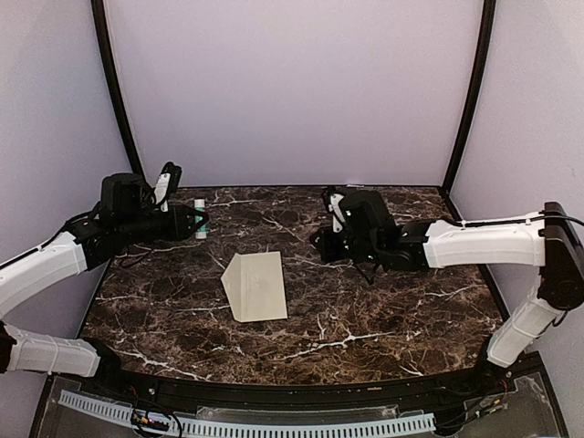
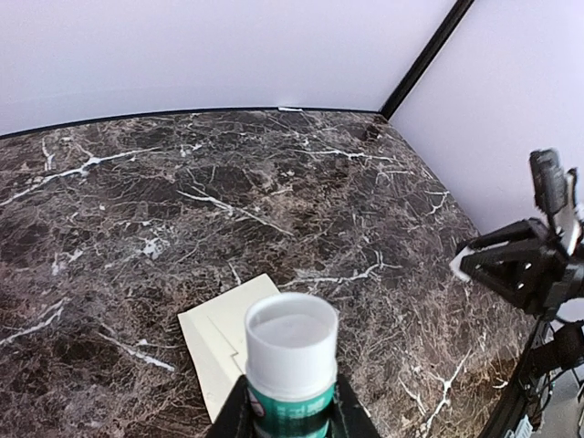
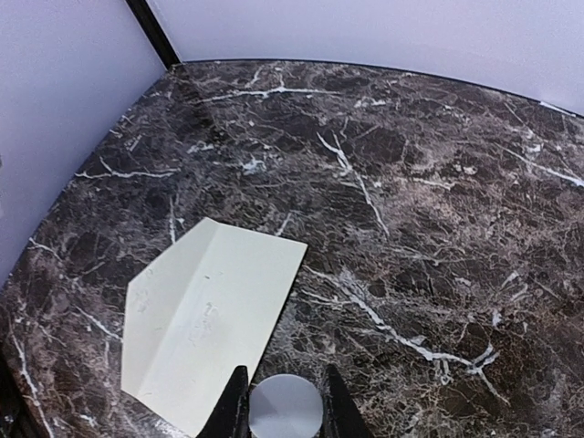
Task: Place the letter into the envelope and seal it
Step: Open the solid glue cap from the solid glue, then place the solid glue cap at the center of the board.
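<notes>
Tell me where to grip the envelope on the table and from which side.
Grip the open triangular flap of the envelope, coming low from the robot's left, probably: the body lies flat on the marble, and only the creased flap seems to lift slightly. The left pincer holds a glue stick, the right pincer a cap.

My left arm (image 1: pixel 46 265) extends inward with the left gripper (image 1: pixel 201 222) held about level, its jaws clamped on a tube (image 2: pixel 290 351) standing between them, while my right arm (image 1: pixel 484 242) stretches across to face it, the right gripper (image 1: pixel 321 242) tilted downward, jaws pinching a small round cap (image 3: pixel 284 411).
</notes>
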You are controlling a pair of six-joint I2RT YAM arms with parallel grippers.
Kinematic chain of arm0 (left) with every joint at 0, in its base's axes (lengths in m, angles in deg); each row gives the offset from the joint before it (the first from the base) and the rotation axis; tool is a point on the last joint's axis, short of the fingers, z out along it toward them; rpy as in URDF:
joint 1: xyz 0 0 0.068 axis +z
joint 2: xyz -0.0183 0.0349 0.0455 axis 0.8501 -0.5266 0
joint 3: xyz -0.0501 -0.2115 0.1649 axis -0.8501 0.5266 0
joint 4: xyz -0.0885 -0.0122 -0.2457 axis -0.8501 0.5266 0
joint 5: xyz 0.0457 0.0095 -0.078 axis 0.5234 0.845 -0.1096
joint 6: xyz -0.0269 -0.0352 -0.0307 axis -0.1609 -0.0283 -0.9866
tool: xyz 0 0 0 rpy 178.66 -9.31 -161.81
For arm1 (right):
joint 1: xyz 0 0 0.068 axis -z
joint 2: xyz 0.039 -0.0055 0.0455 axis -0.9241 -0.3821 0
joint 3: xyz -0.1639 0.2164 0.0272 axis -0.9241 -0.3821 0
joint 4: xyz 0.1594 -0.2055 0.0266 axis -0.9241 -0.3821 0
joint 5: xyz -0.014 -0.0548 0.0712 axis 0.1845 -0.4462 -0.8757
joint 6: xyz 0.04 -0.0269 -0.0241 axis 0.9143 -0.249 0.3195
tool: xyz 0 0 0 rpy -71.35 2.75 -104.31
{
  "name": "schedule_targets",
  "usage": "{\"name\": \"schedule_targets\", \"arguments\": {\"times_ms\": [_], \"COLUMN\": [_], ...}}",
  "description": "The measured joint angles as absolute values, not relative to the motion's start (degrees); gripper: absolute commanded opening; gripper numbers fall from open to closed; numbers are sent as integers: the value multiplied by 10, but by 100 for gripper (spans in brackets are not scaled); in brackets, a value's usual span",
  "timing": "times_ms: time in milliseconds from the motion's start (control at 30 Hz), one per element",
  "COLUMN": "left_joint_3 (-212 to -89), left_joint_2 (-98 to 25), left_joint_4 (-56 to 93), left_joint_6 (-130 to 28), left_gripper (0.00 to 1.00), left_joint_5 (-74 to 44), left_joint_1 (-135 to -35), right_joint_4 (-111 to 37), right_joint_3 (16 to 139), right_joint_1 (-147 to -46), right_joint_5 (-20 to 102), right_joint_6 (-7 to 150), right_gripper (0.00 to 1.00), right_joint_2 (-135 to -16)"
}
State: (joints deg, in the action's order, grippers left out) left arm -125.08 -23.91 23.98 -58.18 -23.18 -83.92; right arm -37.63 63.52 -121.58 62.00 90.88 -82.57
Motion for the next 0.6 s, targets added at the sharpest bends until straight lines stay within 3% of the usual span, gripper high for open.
{"name": "schedule_targets", "arguments": {"times_ms": [333,600], "left_joint_3": [-1231,-1208], "left_joint_2": [-206,-206], "left_joint_4": [219,186], "left_joint_6": [-645,-685], "left_gripper": [0,0], "left_joint_5": [-228,-243], "left_joint_1": [-834,-833], "right_joint_4": [-312,-292], "right_joint_3": [595,596], "right_joint_1": [-1204,-1203], "right_joint_5": [646,679], "right_joint_6": [917,917], "right_gripper": [5,13], "right_joint_2": [-961,-1001]}}
